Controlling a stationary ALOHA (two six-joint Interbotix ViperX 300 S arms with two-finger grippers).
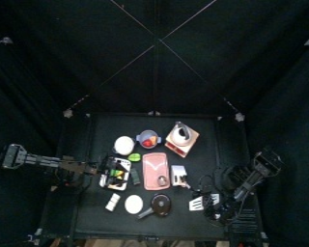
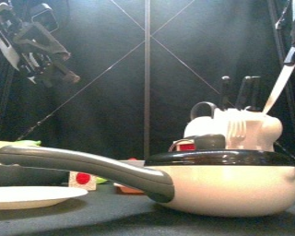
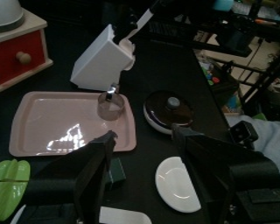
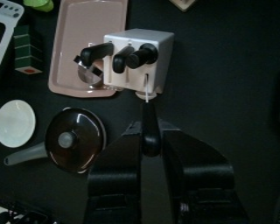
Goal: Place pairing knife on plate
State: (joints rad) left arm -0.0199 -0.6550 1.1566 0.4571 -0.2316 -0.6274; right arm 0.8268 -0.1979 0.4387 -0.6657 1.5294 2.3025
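My right gripper (image 4: 150, 144) is shut on the paring knife (image 4: 147, 105), whose thin blade points toward the white knife block (image 4: 137, 54). In the front view the knife (image 2: 280, 85) hangs blade-down from the right gripper (image 2: 294, 32), above that block (image 2: 242, 129). The pink plate (image 1: 157, 172) lies mid-table beside the block (image 1: 181, 176). It also shows in both wrist views, as the plate (image 4: 90, 39) and the plate (image 3: 60, 127), with a metal scoop (image 3: 109, 105) at its end. My left gripper (image 3: 149, 175) hovers open short of the plate, holding nothing.
A lidded saucepan (image 2: 218, 180) with a long grey handle stands at the table's front, and its lid (image 4: 70, 140) shows below the right gripper. Small white dishes (image 3: 178, 179) (image 4: 14, 122), a red-and-white grinder (image 3: 20, 48) and a green item (image 3: 8, 179) surround the plate.
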